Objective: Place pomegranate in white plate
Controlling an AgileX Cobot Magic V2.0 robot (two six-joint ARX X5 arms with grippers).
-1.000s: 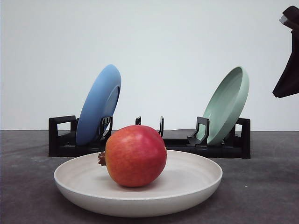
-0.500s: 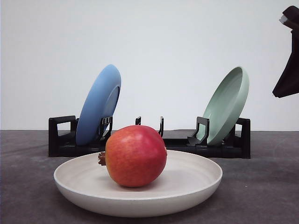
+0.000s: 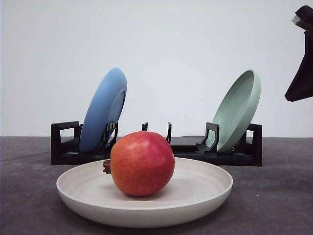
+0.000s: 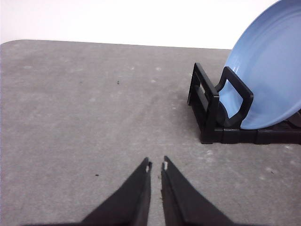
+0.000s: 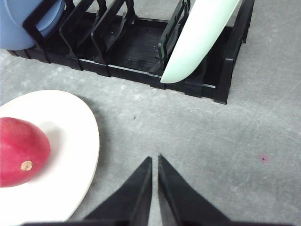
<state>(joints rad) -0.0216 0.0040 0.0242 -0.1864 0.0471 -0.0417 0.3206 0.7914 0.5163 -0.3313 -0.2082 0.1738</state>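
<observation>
My left gripper hovers over bare table with fingers together, holding nothing. The pomegranate rests inside the white plate, so the placing seems done. My right gripper, also closed and empty, hangs beside the plate.

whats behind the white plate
Behind the white plate stands a black dish rack holding a blue plate and a pale green plate. The pomegranate covers the rack's lower middle.
</observation>
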